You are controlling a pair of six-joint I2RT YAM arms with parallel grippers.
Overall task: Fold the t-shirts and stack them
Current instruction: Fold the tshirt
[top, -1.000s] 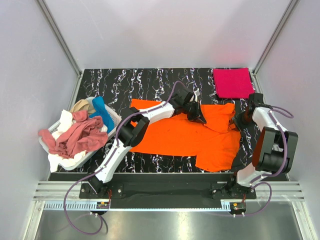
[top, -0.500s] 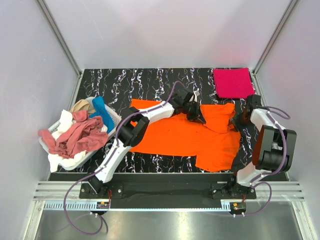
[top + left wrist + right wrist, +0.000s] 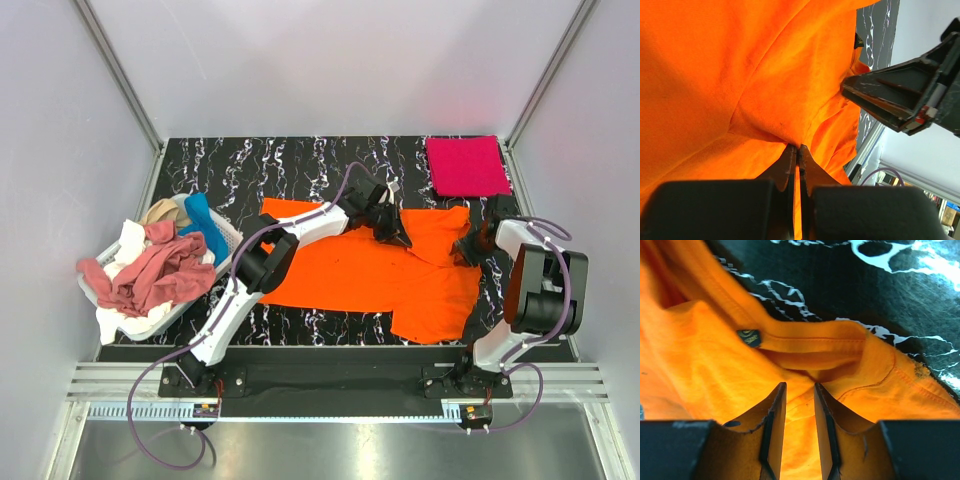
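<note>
The bright orange t-shirt point(image 3: 370, 270) lies spread over the middle of the black marbled table. My left gripper point(image 3: 402, 236) is shut on a pinch of its cloth near the upper middle; the left wrist view shows the jaws point(image 3: 799, 147) closed on an orange fold point(image 3: 715, 75). My right gripper point(image 3: 468, 246) sits at the shirt's right edge by the collar. In the right wrist view its jaws point(image 3: 800, 387) stand narrowly apart, straddling a ridge of orange cloth point(image 3: 700, 350) below the collar label point(image 3: 749, 337). A folded crimson-pink t-shirt point(image 3: 465, 166) lies at the back right.
A white basket point(image 3: 230, 235) at the left holds a heap of shirts: dusty rose-red point(image 3: 150, 272), white point(image 3: 125, 240), tan point(image 3: 162, 211) and blue point(image 3: 205, 228). Grey walls close in the table. The right gripper shows in the left wrist view point(image 3: 890, 100).
My right gripper has moved left and slightly down onto the orange shirt's collar edge. The left gripper has stayed put, holding the cloth.
</note>
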